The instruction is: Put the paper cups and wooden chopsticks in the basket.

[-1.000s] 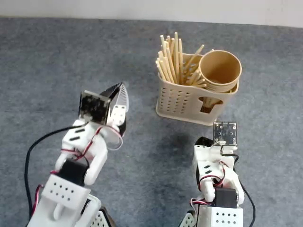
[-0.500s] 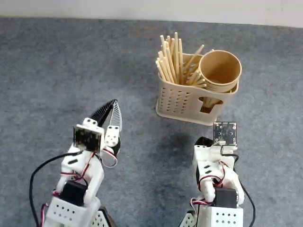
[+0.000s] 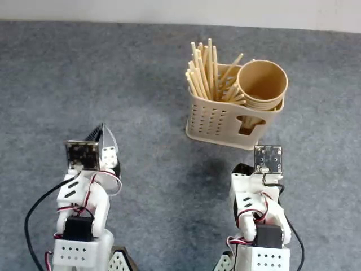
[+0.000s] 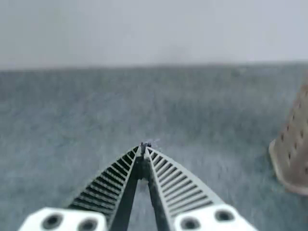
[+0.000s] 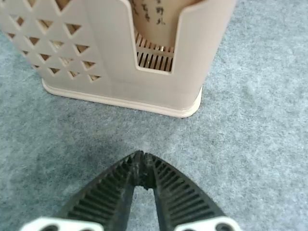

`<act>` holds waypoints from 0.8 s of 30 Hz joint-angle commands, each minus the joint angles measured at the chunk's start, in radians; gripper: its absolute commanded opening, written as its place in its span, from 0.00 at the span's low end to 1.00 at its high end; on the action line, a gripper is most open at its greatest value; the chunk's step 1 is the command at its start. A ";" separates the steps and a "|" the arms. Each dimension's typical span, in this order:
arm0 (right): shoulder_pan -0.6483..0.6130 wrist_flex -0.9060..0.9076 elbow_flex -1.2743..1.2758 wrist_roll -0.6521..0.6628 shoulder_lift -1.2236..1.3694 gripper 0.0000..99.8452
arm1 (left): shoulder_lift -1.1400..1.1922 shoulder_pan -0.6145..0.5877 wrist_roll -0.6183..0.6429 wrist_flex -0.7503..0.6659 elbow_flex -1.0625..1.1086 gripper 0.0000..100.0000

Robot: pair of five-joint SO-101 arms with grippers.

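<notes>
Grey felt table [image 3: 84, 73]; perforated beige plastic basket [image 3: 214, 121] holds nested tan cups [image 3: 262, 82] and slim wooden chopsticks [image 3: 203, 68]. Left gripper [image 4: 143, 147] and right gripper [image 5: 139, 156] are clenched, empty.

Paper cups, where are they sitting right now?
In the high view the paper cups sit nested in the right end of the basket, beside the wooden chopsticks standing in its left end, just beyond the right arm.

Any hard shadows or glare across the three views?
High view: no glare, one soft shadow on the mat between the basket and the arms. Right wrist view: a soft shadow between the right gripper and the basket. Left wrist view: even light, no marked shadow around the left gripper.
</notes>
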 commanded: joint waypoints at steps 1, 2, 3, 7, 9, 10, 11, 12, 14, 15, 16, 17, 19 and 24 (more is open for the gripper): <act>0.010 -0.019 0.154 -0.003 -0.016 0.01 | -0.001 -0.013 0.003 0.224 0.022 0.01; 0.010 -0.019 0.154 -0.003 -0.016 0.01 | -0.001 -0.013 0.003 0.262 0.022 0.01; 0.010 -0.019 0.154 -0.003 -0.016 0.01 | -0.001 -0.013 0.003 0.302 0.022 0.01; 0.010 -0.019 0.154 -0.003 -0.016 0.01 | -0.001 -0.013 0.003 0.443 0.022 0.01; 0.010 -0.019 0.154 -0.003 -0.016 0.01 | -0.001 -0.013 0.003 0.502 0.022 0.01; 0.010 -0.019 0.154 -0.003 -0.016 0.01 | -0.001 -0.015 0.003 0.529 0.022 0.01; 0.010 -0.019 0.154 -0.003 -0.016 0.01 | -0.001 -0.015 0.002 0.555 0.022 0.01; 0.010 -0.018 0.154 -0.003 -0.016 0.01 | -0.001 -0.015 0.002 0.578 0.022 0.01; 0.010 -0.018 0.154 -0.003 -0.016 0.01 | -0.001 -0.015 0.002 0.620 0.022 0.01; 0.010 -0.015 0.154 -0.003 -0.016 0.01 | -0.001 -0.015 0.002 0.637 0.022 0.01; 0.007 -0.015 0.154 -0.003 -0.016 0.01 | -0.001 -0.015 0.002 0.652 0.022 0.01; 0.005 -0.013 0.154 -0.003 -0.016 0.01 | -0.001 -0.015 0.002 0.666 0.022 0.01; 0.004 -0.012 0.154 -0.003 -0.016 0.01 | -0.001 -0.015 0.002 0.690 0.022 0.01; 0.004 0.193 0.154 -0.003 -0.016 0.01 | -0.002 -0.013 0.005 0.750 0.022 0.01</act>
